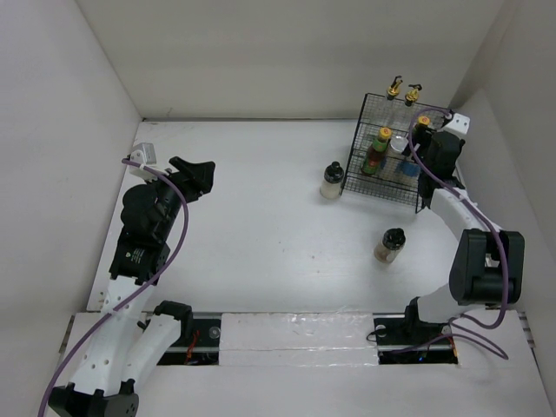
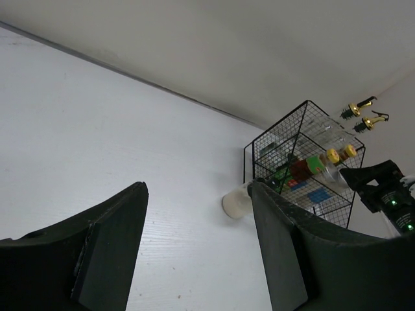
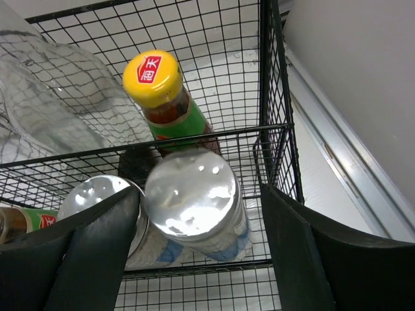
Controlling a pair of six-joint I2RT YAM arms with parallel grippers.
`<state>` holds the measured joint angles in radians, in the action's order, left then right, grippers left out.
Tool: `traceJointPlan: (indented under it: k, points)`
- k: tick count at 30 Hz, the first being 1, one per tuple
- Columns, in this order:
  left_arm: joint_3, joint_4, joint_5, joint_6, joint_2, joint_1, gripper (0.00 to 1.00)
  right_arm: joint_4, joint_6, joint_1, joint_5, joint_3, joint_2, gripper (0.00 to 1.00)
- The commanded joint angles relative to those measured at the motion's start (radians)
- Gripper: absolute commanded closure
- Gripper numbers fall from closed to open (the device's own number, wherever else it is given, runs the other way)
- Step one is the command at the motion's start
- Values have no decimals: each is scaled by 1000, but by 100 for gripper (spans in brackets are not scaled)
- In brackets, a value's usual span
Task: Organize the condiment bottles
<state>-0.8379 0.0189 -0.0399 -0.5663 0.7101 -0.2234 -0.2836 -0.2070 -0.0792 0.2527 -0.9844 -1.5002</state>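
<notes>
The black wire basket (image 1: 365, 165) stands at the back right. In it are two clear gold-spouted bottles (image 1: 396, 88), orange-capped red and green bottles (image 1: 383, 136) and silver-lidded jars (image 1: 399, 143). My right gripper (image 1: 423, 139) reaches into its right side. In the right wrist view this gripper (image 3: 199, 192) is open astride a silver-lidded jar (image 3: 191, 214), with a gap on the right. Beside it stand a second silver-lidded jar (image 3: 97, 197) and a yellow-capped bottle (image 3: 154, 78). A white black-lidded jar (image 1: 332, 181) and a brownish black-lidded jar (image 1: 390, 246) stand on the table. My left gripper (image 1: 198, 169) hangs open and empty at the left.
White walls close in the table on the left, back and right. The basket's wire rim (image 3: 194, 139) crosses just behind the jar between my right fingers. In the left wrist view the white jar (image 2: 235, 202) and the basket (image 2: 305, 168) lie far ahead of the left gripper (image 2: 198, 188).
</notes>
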Motion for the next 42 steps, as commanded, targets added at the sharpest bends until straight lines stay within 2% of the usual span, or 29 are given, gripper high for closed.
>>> traceJointPlan:
  k: [1, 7, 9, 11, 12, 15, 17, 18, 19, 22, 26, 32, 35, 42]
  points:
    - [-18, -43, 0, 5, -4, -4, 39, -77, -14, 1, 13, -16, 31, 19]
    - [-18, -43, -1, 5, -4, -4, 39, -45, -14, 16, 11, -7, 139, 17]
    - [-18, -43, -2, 5, -4, -4, 39, -45, -14, 44, 11, 18, 222, 21]
    - [-18, -43, 9, 5, -4, -4, 39, -60, -14, 108, -9, 42, 270, 31]
    - [-18, -43, 9, 5, -4, -4, 39, -75, -14, 139, -18, 77, 305, 49]
    - [-7, -43, 0, 5, -4, -4, 39, -172, 1, 280, -82, 154, 316, 78]
    - [-7, -43, 0, 5, -4, -4, 39, -184, 27, 352, -107, 155, 292, 78]
    - [-16, -43, 0, 5, 8, -4, 39, -184, 46, 410, -131, 144, 272, 73]
    - [-17, -43, 0, 5, 8, -4, 39, -146, 85, 433, -151, 106, 223, 61]
    - [-7, -43, -12, 5, -3, -4, 39, -94, 118, 492, -188, 43, 132, 43]
    - [-17, -43, -11, 5, 9, -4, 39, -60, 127, 504, -201, -17, 33, 43]
    - [-18, -43, 0, 5, 8, -4, 39, -5, 127, 504, -216, -86, -61, 56]
    - [-9, -43, 0, 5, -1, -4, 39, 24, 127, 504, -216, -97, -84, 56]
    - [-9, -43, 0, 5, -4, -4, 39, 40, 107, 504, -116, -62, -75, 45]
